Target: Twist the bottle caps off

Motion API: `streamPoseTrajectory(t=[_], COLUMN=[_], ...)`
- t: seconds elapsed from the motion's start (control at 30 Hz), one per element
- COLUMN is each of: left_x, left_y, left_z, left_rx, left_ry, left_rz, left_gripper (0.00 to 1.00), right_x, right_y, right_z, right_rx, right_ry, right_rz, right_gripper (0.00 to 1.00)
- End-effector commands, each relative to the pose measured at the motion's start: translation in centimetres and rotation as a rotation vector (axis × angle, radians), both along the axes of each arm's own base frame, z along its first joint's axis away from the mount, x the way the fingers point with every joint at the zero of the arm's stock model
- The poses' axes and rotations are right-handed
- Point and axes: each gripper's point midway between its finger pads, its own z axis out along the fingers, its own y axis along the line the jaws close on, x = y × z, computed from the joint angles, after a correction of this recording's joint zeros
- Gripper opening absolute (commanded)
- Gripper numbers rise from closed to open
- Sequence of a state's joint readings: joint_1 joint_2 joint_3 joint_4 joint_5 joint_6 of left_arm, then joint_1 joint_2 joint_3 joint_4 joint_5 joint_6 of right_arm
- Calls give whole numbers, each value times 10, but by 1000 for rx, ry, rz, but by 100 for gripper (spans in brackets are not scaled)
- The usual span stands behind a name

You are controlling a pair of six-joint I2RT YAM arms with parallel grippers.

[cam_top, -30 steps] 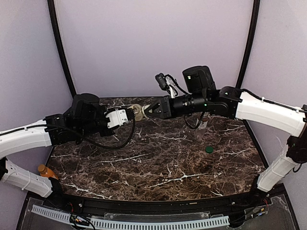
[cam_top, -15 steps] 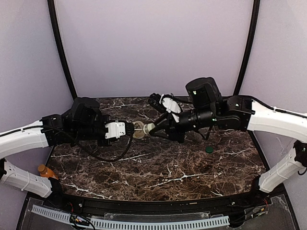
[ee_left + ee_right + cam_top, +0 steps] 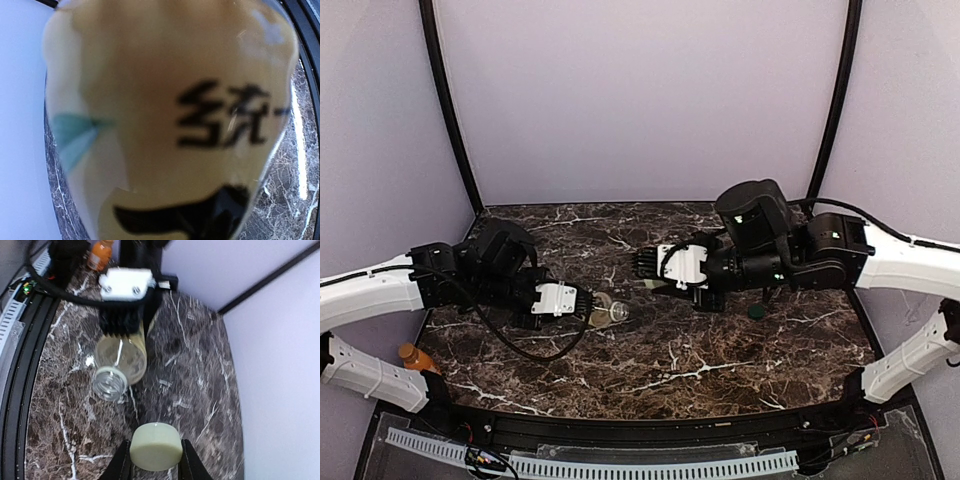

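Left wrist: yellow-labelled bottle [image 3: 165,100], "统" legible.
Right wrist: right claw [image 3: 156,462] pinches cream cap [image 3: 156,450].
Left claw [image 3: 588,305]: grips yellow-labelled bottle.

From high behind, facing the back wall [image 3: 640,100]. From left wrist, blurrily close against yellow-labelled bottle [image 3: 165,100]. From right wrist, looking down on same bottle, centre left.

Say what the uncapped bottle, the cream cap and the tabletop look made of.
The bottle: likely thin clear plastic, see-through at its threaded neck. The cap: probably opaque matte plastic, evenly cream. The tabletop: glossy dark marble look with white veins; real stone or printed laminate, cannot tell.
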State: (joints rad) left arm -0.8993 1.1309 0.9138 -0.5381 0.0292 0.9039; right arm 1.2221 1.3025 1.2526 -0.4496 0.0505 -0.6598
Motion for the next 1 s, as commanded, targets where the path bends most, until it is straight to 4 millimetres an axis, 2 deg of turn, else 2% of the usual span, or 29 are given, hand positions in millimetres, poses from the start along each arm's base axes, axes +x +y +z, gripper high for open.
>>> streamPoseTrajectory(t=[0.0,0.13,0.27,0.4,0.5,0.6,0.63,0.7,0.77,0.87,0.97], left_x=[22,43,47,38,26,15,9,2,-1,-3,-5], left_y=[-2,-3,1,-1,-7,-11,-13,-15,-15,-15,-15], left_z=[24,60,83,92,95,101,102,104,104,101,100], left_rx=[-107,-244,-382,-463,-497,-518,-522,-527,-526,-518,-514], left_ry=[-65,-58,65,182,271,334,364,392,403,407,409], left_rz=[123,250,330,335,302,262,239,216,203,190,180], left_gripper=[1,1,1,1,1,1,1,1,1,1,1], right_x=[56,59,48,40,38,38,37,38,39,46,59], right_y=[-36,-63,-87,-95,-98,-99,-100,-101,-102,-100,-94], right_z=[-53,-130,-201,-247,-269,-281,-284,-286,-284,-271,-244], right_rx=[-131,-262,-396,-462,-512,-541,-549,-555,-556,-538,-478], right_ry=[240,635,833,935,964,970,971,968,962,933,874], right_rz=[-385,-577,-699,-780,-815,-836,-838,-843,-846,-855,-852], right_gripper=[0,0,0,0,0,1,4,15,34,49,60])
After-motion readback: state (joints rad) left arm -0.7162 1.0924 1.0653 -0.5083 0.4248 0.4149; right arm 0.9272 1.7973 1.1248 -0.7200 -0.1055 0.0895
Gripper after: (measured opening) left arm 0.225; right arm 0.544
